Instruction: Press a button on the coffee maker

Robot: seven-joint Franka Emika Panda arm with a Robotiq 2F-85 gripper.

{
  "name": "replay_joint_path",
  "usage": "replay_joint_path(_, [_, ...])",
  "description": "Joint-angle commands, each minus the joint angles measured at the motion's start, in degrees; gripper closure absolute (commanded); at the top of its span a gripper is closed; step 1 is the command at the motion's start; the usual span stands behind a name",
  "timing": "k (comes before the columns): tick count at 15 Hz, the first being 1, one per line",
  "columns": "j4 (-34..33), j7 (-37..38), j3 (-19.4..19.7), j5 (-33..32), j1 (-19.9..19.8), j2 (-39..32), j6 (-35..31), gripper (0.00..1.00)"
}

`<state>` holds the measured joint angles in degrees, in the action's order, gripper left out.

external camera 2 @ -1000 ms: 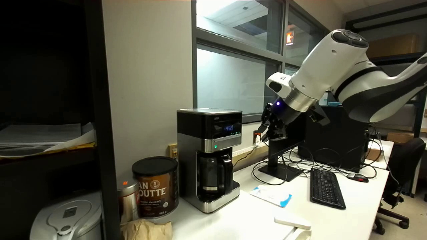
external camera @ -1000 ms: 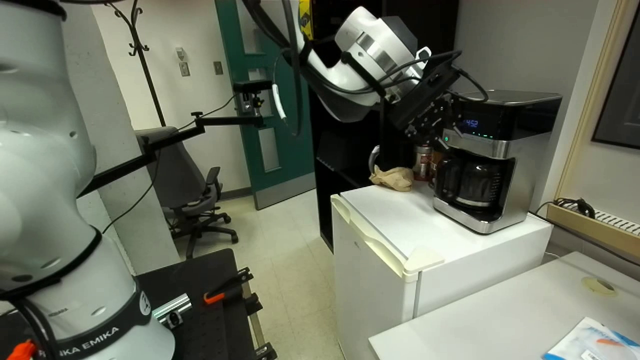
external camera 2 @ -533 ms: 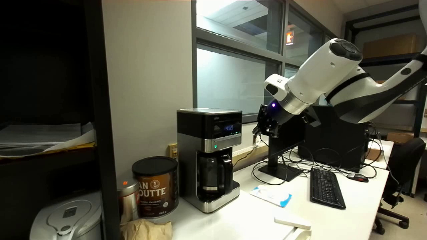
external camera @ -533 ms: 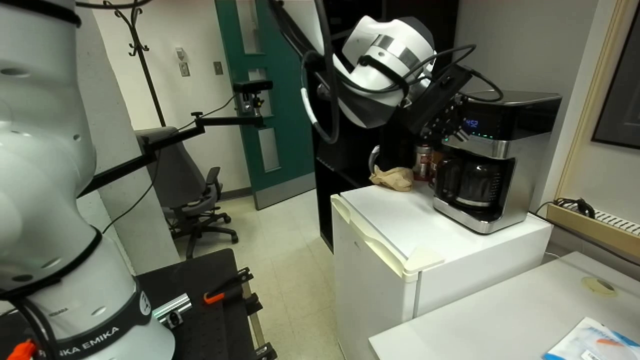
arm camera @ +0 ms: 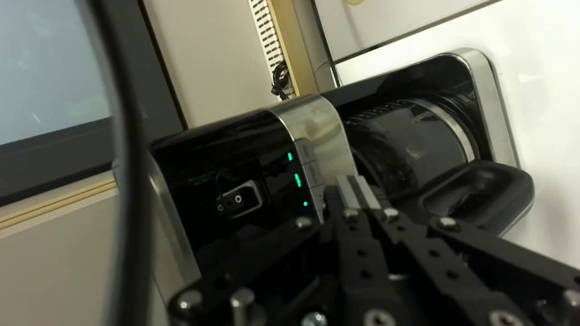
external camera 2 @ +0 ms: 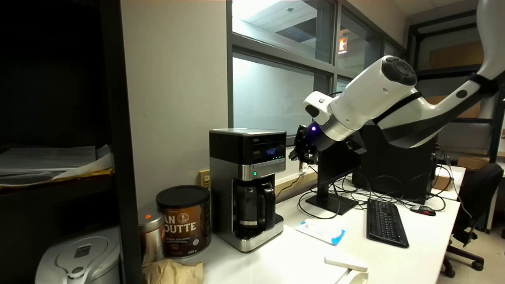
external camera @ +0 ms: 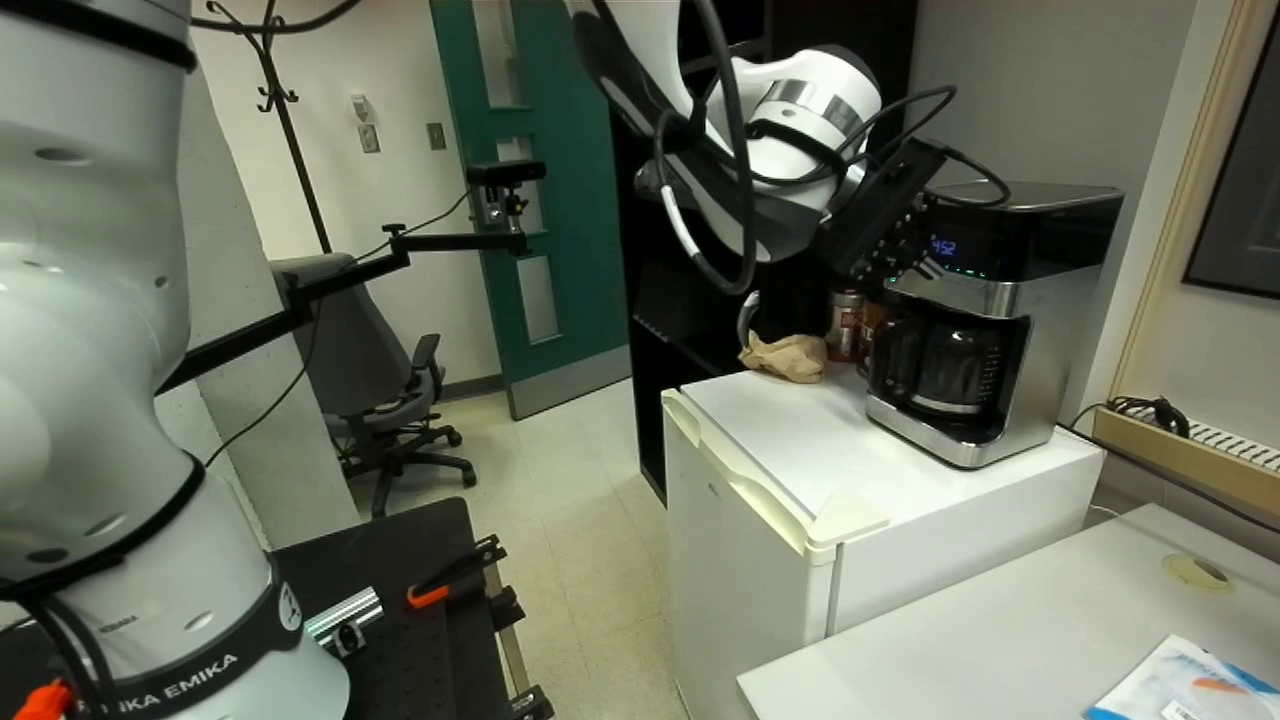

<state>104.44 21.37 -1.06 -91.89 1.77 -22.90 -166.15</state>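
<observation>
Near a pale wall (external camera 2: 175, 98), the white fridge (external camera: 750, 560) carries the coffee maker (external camera 2: 244, 171). The claw (arm camera: 358, 192), fingertips (arm camera: 347, 192) together, gripping nothing, hangs near the buttons (arm camera: 312, 174); these sit close-set, so a skewed push could hit a neighbour.

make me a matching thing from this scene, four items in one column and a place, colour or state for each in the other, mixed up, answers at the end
Column one
1. coffee canister
2. jaws
3. keyboard
4. coffee maker

Column two
A. on the desk, beside the mouse
B. on the white fridge, with its display lit
C. brown, with a black lid
D. closed together

Pairs: 1-C, 2-D, 3-A, 4-B
</observation>
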Motion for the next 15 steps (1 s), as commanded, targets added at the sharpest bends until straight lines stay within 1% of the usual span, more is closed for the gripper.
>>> replay_joint_path(1, [-4.1, 3.7, -0.1, -4.5, 0.7, -2.9, -0.8, 1.0])
replay_joint_path(9, [-7.3, 6.3, -0.3, -7.7, 0.7, -5.5, -0.6, 1.0])
replay_joint_path(15, [-8.4, 6.4, -0.2, -7.7, 0.4, -6.4, -0.5, 1.0])
